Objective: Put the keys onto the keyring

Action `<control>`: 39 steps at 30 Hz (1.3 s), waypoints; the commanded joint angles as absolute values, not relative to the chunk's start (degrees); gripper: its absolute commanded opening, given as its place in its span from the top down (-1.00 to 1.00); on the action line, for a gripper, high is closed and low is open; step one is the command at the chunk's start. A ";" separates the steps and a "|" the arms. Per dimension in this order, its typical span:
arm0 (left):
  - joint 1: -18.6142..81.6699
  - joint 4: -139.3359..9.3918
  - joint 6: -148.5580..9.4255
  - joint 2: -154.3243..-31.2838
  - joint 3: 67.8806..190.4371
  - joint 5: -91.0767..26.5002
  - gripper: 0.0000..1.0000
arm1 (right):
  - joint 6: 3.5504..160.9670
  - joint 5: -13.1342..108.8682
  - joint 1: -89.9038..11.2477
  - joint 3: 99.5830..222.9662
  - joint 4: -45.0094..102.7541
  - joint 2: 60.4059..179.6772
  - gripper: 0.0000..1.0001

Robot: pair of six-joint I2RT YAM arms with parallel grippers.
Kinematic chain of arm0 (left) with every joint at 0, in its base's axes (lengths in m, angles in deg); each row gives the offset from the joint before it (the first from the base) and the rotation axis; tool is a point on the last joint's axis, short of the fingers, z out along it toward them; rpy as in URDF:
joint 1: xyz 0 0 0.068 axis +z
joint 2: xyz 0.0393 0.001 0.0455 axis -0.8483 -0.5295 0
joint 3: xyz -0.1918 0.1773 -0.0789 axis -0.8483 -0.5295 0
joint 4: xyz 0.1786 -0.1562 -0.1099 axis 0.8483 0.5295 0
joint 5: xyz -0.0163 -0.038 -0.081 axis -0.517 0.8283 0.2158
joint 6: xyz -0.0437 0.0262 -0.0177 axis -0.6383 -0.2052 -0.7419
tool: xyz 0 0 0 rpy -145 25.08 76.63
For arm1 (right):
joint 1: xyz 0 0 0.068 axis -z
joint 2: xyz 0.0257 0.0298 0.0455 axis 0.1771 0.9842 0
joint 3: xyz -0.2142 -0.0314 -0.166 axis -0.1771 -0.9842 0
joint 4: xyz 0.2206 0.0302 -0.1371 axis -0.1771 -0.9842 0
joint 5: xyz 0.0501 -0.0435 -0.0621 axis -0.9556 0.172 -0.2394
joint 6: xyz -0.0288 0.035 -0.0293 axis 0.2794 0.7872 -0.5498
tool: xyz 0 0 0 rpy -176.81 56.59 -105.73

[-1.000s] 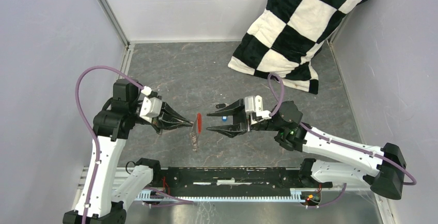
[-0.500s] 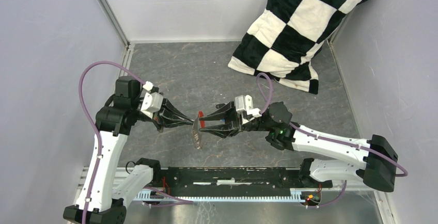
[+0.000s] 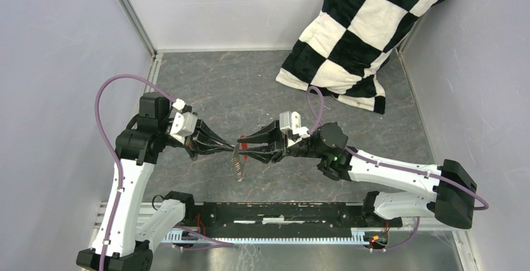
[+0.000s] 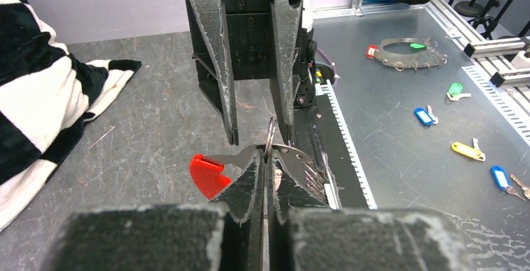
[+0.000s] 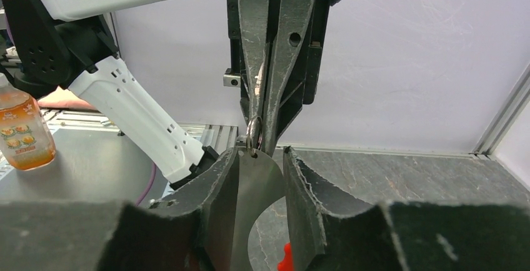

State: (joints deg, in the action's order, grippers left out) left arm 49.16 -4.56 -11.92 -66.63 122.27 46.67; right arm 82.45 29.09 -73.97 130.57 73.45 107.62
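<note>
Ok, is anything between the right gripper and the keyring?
Nothing visible. The left gripper pinches the keyring in its shut tips, and the right gripper straddles the flat silver piece hanging from it.

Left end effector [image 3: 230,147] is pinched closed, tip to tip with right end effector [image 3: 242,147], fingers partly apart.
</note>
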 commanded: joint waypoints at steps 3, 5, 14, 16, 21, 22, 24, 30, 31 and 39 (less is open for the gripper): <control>48.97 -5.92 -13.21 -65.83 122.67 52.01 0.96 | 83.61 30.98 -74.53 134.31 76.50 108.75 0.43; 48.95 -5.92 -13.16 -65.67 122.41 51.65 0.96 | 83.71 31.21 -74.49 134.51 76.45 109.04 0.50; 48.96 -6.01 -12.22 -65.40 120.77 49.37 0.96 | 82.51 31.12 -74.51 137.53 69.50 110.78 0.99; 48.97 -5.97 -12.55 -65.33 120.55 47.36 0.58 | 81.03 32.68 -74.52 138.85 64.36 110.77 0.99; 48.95 -6.40 -12.28 -63.66 120.92 35.28 -0.01 | 76.01 35.66 -74.58 142.01 49.27 109.91 0.99; 48.94 -6.35 -11.72 -63.38 121.08 32.96 -0.03 | 75.89 35.86 -74.49 142.64 46.64 109.94 0.99; 48.90 -6.14 -9.31 -62.95 121.72 29.49 -0.05 | 73.21 36.31 -74.51 144.49 40.94 110.35 0.99; 48.89 7.22 8.75 -65.36 125.46 26.63 -0.01 | 69.55 37.27 -74.54 152.20 24.15 113.27 0.99; 48.89 9.35 11.39 -65.98 125.65 26.68 0.01 | 69.20 37.45 -74.53 153.78 21.91 114.01 0.99; 48.80 15.33 22.60 -68.39 124.50 25.18 0.26 | 67.65 37.87 -74.80 163.96 9.04 119.57 0.99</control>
State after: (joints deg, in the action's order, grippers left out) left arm 49.14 11.50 13.26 -68.12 124.17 26.34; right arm 69.40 37.27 -74.56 157.78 16.04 117.72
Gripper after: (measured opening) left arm 0.381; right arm 0.013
